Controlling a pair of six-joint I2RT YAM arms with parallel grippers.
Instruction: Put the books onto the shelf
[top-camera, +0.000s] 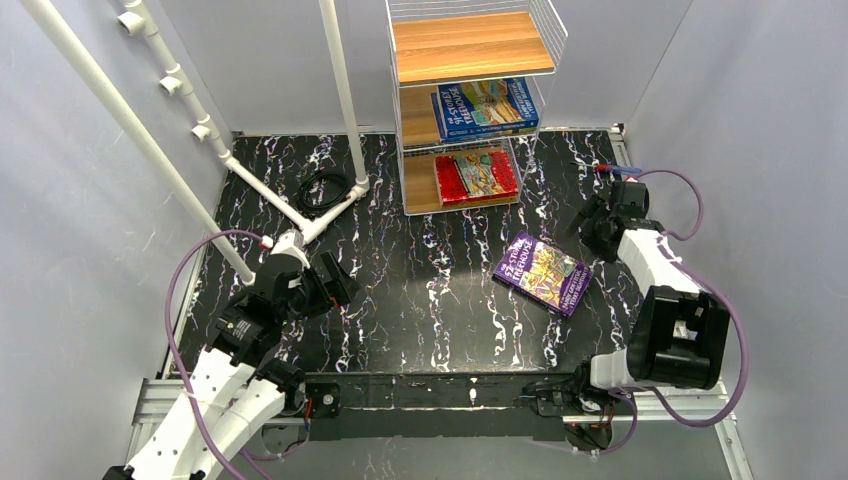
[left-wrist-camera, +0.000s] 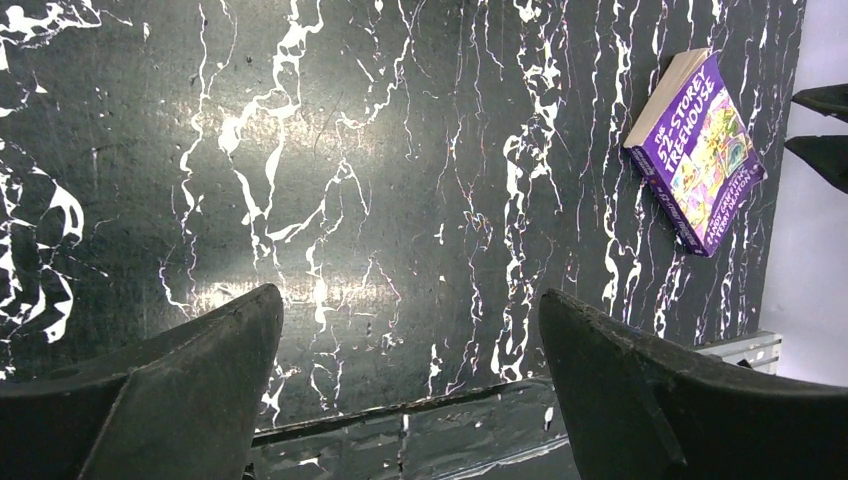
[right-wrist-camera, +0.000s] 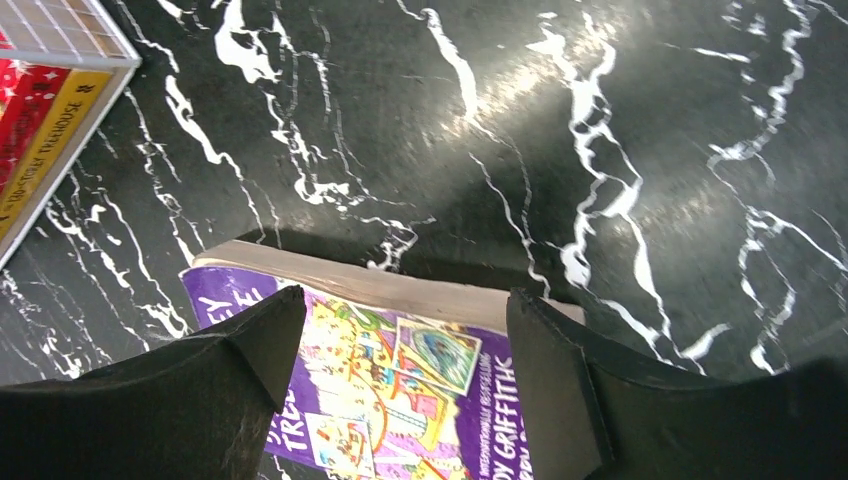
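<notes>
Purple book lies flat on the table; your right gripper hangs over its page edge, jaws apart, holding nothing.
Expect a thick paperback that bends and has a slick cover; lying flat it offers only its edges to pinch, so take an edge near the spine. The shelf stands beyond, blue book on its middle board, red book on the lowest. Pipe frame and cable sit left, off your path. Your left gripper is spread wide over bare table.
</notes>
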